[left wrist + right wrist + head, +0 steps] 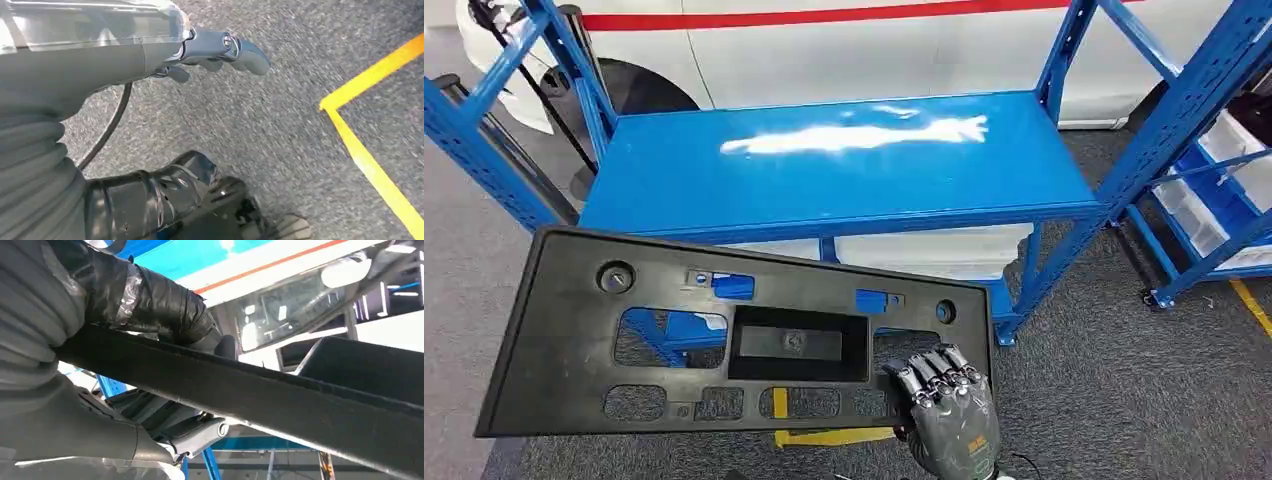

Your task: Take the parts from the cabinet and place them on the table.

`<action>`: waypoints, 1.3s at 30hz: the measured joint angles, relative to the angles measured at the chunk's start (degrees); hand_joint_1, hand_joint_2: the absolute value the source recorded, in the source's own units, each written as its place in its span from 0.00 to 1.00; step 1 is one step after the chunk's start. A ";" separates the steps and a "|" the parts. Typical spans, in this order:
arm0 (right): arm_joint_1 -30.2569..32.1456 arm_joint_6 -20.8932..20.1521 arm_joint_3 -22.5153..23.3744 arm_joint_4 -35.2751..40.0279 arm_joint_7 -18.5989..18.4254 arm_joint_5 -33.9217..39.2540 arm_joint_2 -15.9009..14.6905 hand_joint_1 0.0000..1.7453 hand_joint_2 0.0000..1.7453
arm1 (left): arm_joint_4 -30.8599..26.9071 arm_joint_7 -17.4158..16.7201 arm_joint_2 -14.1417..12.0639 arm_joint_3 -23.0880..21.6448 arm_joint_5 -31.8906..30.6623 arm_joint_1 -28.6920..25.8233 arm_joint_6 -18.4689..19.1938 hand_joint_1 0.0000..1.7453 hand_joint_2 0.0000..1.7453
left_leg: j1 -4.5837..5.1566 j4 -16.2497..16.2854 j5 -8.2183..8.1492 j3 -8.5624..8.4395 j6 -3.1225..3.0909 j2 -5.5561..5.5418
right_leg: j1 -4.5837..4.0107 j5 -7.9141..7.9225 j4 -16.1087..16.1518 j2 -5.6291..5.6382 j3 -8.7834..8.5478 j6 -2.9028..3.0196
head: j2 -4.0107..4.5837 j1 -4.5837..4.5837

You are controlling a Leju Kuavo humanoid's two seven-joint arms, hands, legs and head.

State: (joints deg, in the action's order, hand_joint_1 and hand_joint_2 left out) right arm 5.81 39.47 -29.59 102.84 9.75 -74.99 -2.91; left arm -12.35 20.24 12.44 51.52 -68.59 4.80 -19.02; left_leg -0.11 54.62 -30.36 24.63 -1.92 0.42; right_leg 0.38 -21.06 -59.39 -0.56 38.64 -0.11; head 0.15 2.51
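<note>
The right hand (949, 410) grips the black panel (724, 335) at its lower right edge, dark fingers (934, 372) curled over the top face, and the right wrist view shows the thumb (150, 297) pressed on one side of the panel's edge (260, 395) with the fingers on the other. The panel is a wide, flat plastic part with cut-outs, and it hangs in the air, tilted, in front of the blue rack (844, 160) and above the grey floor (1124, 380). It touches no surface; the rack's blue top shelf lies bare and glossy just beyond it. Behind the rack stands a white car (824, 50) with a red stripe. The left hand (220, 50) hangs low over the floor beside a yellow line (370, 165); its fingers look loosely apart with nothing in them, though the view is blurred.
</note>
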 joint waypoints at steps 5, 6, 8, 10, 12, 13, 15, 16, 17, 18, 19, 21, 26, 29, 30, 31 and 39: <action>0.33 0.02 0.15 -0.02 0.57 0.63 -0.02 1.00 1.00 | 0.00 0.13 0.00 0.02 0.02 0.05 0.02 0.00 1.00 | 0.41 0.66 2.93 4.01 -0.87 0.45 | 0.41 -13.07 -16.14 0.32 3.87 -0.76 | 0.00 -0.04; 0.39 0.02 0.22 -0.04 0.57 0.76 -0.02 1.00 1.00 | 0.00 0.13 0.00 0.02 0.02 -0.01 0.00 0.00 1.00 | 0.40 1.00 3.52 5.11 -0.72 0.48 | 0.48 -11.72 -17.72 0.32 3.37 -0.92 | 0.00 -0.07; 0.39 0.02 0.26 -0.04 0.57 0.81 -0.02 1.00 1.00 | 0.00 0.13 0.00 0.02 0.02 -0.04 0.02 0.00 1.00 | 0.33 1.84 4.17 6.83 -0.38 0.48 | 0.74 -7.93 -13.26 0.30 -0.86 -1.04 | 0.00 -0.07; 0.34 0.02 0.31 -0.04 0.57 0.83 -0.02 1.00 1.00 | 0.00 0.13 0.00 0.02 0.02 -0.04 0.02 0.00 1.00 | 0.26 3.19 4.38 8.15 -0.02 0.42 | 1.04 -8.12 -3.35 0.33 -7.82 -1.06 | 0.00 -0.07; 0.35 0.02 0.31 -0.02 0.63 0.83 -0.02 1.00 1.00 | 0.00 0.15 0.00 0.02 0.02 -0.02 0.00 0.00 1.00 | 0.54 4.13 4.73 9.05 0.69 0.35 | 0.41 -9.55 -0.59 0.59 -9.03 -0.24 | 0.00 -0.07; 0.38 0.02 0.37 0.00 0.63 0.83 -0.02 1.00 1.00 | 0.00 0.15 0.00 0.04 0.02 0.01 0.00 0.00 1.00 | 0.46 4.16 5.09 9.33 1.04 0.34 | 0.40 -9.50 -0.55 0.61 -8.75 0.04 | 0.00 -0.07; 0.40 0.02 0.42 0.00 1.16 1.51 -0.02 1.00 1.00 | 0.00 0.17 0.00 0.04 0.00 -0.03 0.02 0.00 1.00 | 0.34 4.31 5.21 9.96 1.73 0.28 | 0.49 -8.73 -0.08 0.55 -8.21 1.41 | 0.00 -0.07; 0.39 0.02 0.48 0.00 1.92 2.30 -0.02 1.00 1.00 | 0.00 0.24 -0.02 0.04 -0.02 -0.02 0.00 0.00 1.00 | 0.05 5.45 3.81 10.51 2.07 0.12 | 0.50 -8.33 -0.01 0.45 -7.80 1.90 | 0.00 -0.07; 0.42 0.02 0.48 0.00 2.73 2.84 0.02 1.00 1.00 | 0.00 0.31 0.00 0.04 -0.11 -0.06 0.02 0.00 1.00 | 0.04 8.02 1.21 11.49 2.25 0.09 | 0.48 -8.01 -0.01 0.43 -7.38 2.34 | 0.00 -0.11; 0.53 0.02 0.52 0.02 3.48 3.32 0.15 1.00 1.00 | 0.00 0.33 0.00 0.04 -0.13 -0.13 0.02 0.00 1.00 | -0.07 12.03 -1.77 12.91 2.42 0.08 | 0.36 -7.62 -0.02 0.41 -6.92 2.54 | 0.00 -0.09; 0.66 0.02 0.63 0.02 4.12 3.79 0.17 1.00 1.00 | 0.00 0.35 0.00 0.04 -0.11 -0.18 0.02 0.00 1.00 | -0.13 16.40 -4.12 14.38 2.58 0.09 | 0.24 -7.21 -0.05 0.40 -6.41 2.59 | 0.00 -0.09; 1.08 0.02 0.76 0.02 4.74 4.59 0.18 1.00 1.00 | 0.00 0.44 0.00 0.04 -0.02 -0.23 0.04 0.00 1.00 | -0.15 21.01 -4.62 15.25 2.63 0.09 | 0.03 -6.53 -0.15 0.36 -5.43 2.53 | 0.00 -0.09; 1.75 0.02 1.33 0.20 5.72 6.62 0.79 1.00 1.00 | 0.00 0.52 -0.09 0.11 0.00 -0.13 0.02 0.00 1.00 | 0.26 2.77 0.58 2.86 1.02 -1.83 | -0.19 -5.34 -0.26 0.94 -4.32 1.82 | 0.00 -0.07; 3.18 0.02 3.05 1.13 6.30 7.67 2.07 1.00 1.00 | 0.00 0.52 -0.09 0.37 0.41 -0.23 -0.07 0.00 1.00 | 0.64 2.38 0.97 3.50 0.93 -1.48 | 0.16 -4.58 -0.07 1.16 -4.19 0.76 | 0.00 -0.09; 4.33 0.02 4.07 1.97 7.39 8.55 2.69 1.00 1.00 | 0.00 0.48 -0.09 0.48 0.52 -0.31 -0.15 0.00 1.00 | 0.50 1.67 1.49 3.43 0.51 -1.37 | 0.04 -4.42 -0.02 1.22 -4.25 0.43 | 0.00 -0.09; 5.53 0.04 5.54 2.93 8.88 9.69 3.30 1.00 1.00 | 0.00 0.48 -0.02 0.59 0.63 -0.40 -0.20 0.00 1.00 | -0.03 1.10 2.07 3.05 0.21 -0.79 | 0.09 -5.10 -0.90 1.09 -4.14 0.33 | 0.00 -0.04; 12.05 0.13 17.75 5.88 16.79 19.17 8.24 1.00 1.00 | 0.00 0.48 0.04 1.84 1.11 -0.65 -0.35 0.00 1.00 | -0.05 2.15 2.20 4.48 -0.06 1.70 | 0.94 -7.78 -7.27 0.23 -2.74 -1.16 | 0.00 0.04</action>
State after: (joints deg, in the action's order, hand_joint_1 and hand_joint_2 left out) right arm 17.86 39.60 -11.84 108.72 26.54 -55.82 5.34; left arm -12.35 20.72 12.48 53.35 -67.47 4.14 -19.37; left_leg -0.16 56.77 -28.17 29.11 -1.97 2.12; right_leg 1.32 -28.84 -66.66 -0.33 35.90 -1.27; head 0.15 2.56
